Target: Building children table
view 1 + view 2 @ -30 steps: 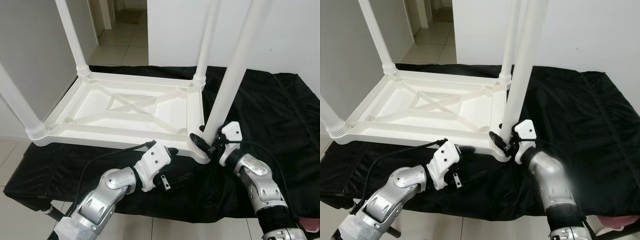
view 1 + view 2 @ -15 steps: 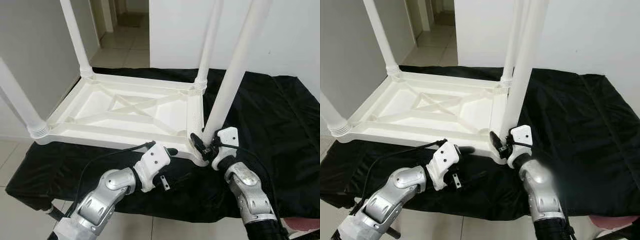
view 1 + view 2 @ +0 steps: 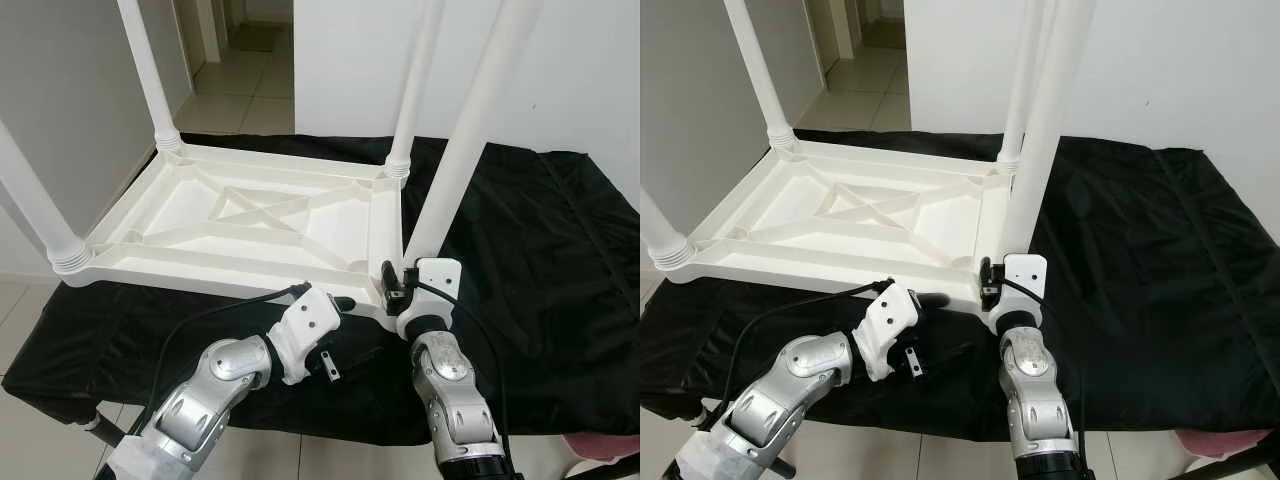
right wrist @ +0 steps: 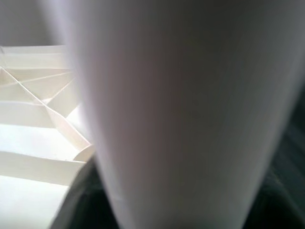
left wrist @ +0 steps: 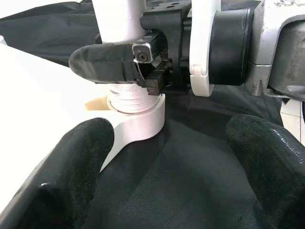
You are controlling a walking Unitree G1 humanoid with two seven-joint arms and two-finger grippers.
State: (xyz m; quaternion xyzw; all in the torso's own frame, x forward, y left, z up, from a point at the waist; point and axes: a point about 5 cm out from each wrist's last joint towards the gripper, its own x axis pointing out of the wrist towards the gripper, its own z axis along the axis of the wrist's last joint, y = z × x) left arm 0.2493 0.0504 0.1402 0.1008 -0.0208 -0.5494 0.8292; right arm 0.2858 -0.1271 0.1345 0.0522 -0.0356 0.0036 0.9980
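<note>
A white plastic children's table (image 3: 250,215) lies upside down on a black cloth (image 3: 530,250), with its legs pointing up. My right gripper (image 3: 393,282) is at the base of the near right leg (image 3: 465,140), just above the corner socket (image 5: 136,102), shut on the leg. One of its black fingers (image 5: 102,62) lies across the leg, which looms close and blurred in the right wrist view (image 4: 190,119). My left gripper (image 3: 343,322) hovers open just above the cloth by the table's front rim. Its fingers (image 5: 71,171) are spread wide and hold nothing, facing that same corner.
The cloth-covered surface ends just in front of both arms, above tiled floor (image 3: 40,300). A white wall (image 3: 590,80) stands behind, and a doorway (image 3: 250,60) opens at the back left. The other table legs (image 3: 145,70) rise on the left and at the back.
My right forearm has swung inward to the left and now stands almost straight below the leg base, its wrist turned about the leg. The left arm has stayed put.
</note>
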